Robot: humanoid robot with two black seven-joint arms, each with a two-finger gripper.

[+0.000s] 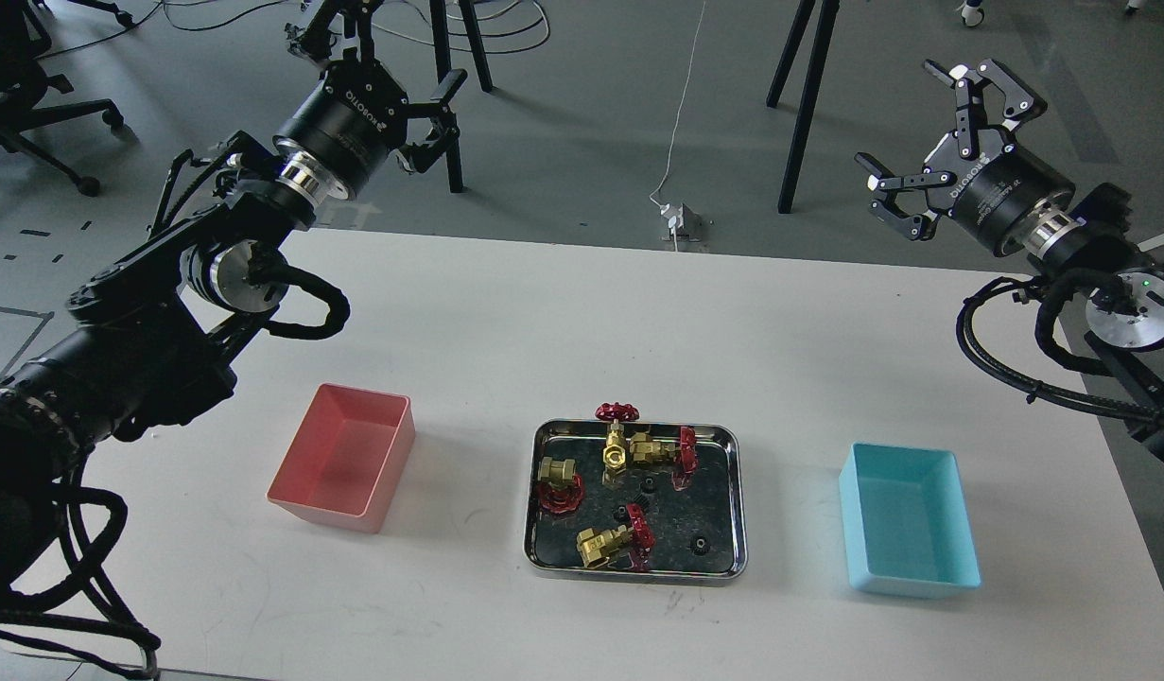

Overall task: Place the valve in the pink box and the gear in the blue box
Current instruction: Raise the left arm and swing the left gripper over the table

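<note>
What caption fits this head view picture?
Both open tools are raised well away from a steel tray of valves and gears.

I work in a robotics lab. My white desk (544, 322) stands on grey floor (582, 123) strewn with cables (681, 95), beside black tripod legs (804, 104) and an office chair (33, 113).
</note>
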